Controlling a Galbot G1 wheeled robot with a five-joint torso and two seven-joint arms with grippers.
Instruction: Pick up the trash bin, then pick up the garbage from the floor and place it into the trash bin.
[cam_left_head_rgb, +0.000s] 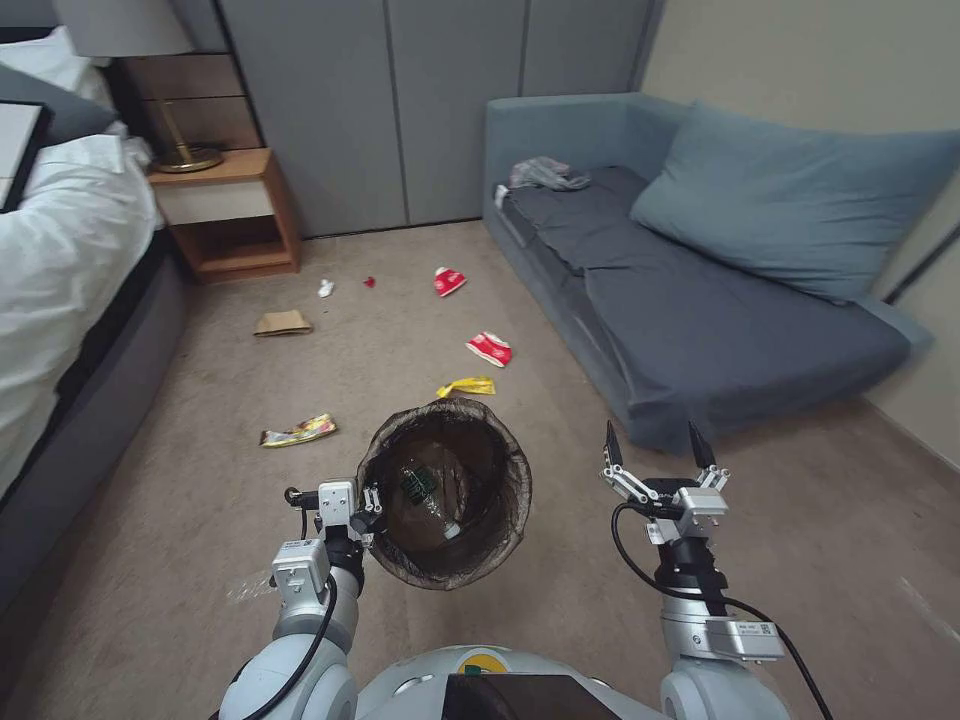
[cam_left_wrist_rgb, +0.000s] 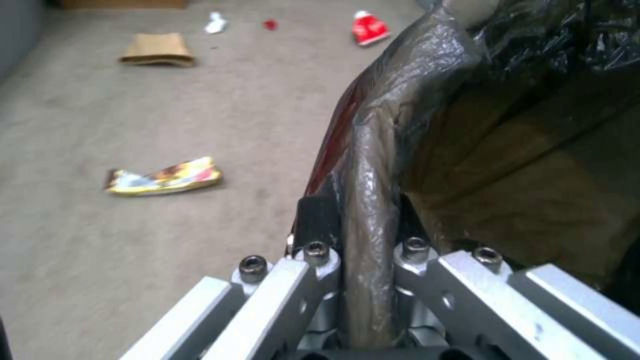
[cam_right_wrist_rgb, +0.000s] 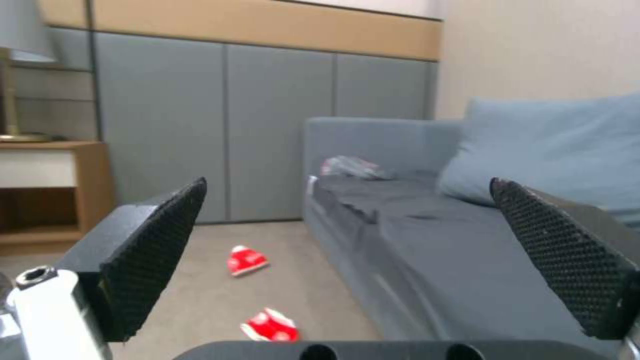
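My left gripper (cam_left_head_rgb: 372, 508) is shut on the rim of the trash bin (cam_left_head_rgb: 500, 455), holding it above the carpet; the left wrist view shows its fingers (cam_left_wrist_rgb: 313, 220) clamped on the bagged rim (cam_left_wrist_rgb: 370, 200). A clear bottle with a green label (cam_left_head_rgb: 425, 495) lies inside the bin. Garbage is scattered on the floor ahead: a yellow wrapper (cam_left_head_rgb: 467, 386), a gold wrapper (cam_left_head_rgb: 298, 431), two red-and-white cups (cam_left_head_rgb: 489, 348) (cam_left_head_rgb: 448, 281), a brown paper bag (cam_left_head_rgb: 282, 323) and small scraps (cam_left_head_rgb: 326, 288). To the right of the bin my right gripper (cam_left_head_rgb: 655, 448) is held open, nothing between its fingers (cam_right_wrist_rgb: 157, 250).
A blue-grey sofa (cam_left_head_rgb: 700, 310) runs along the right, with a cushion and a crumpled cloth (cam_left_head_rgb: 545, 175) on it. A bed (cam_left_head_rgb: 60, 260) lines the left side, a wooden nightstand (cam_left_head_rgb: 235, 215) with a lamp behind it. Grey cabinet doors close off the back.
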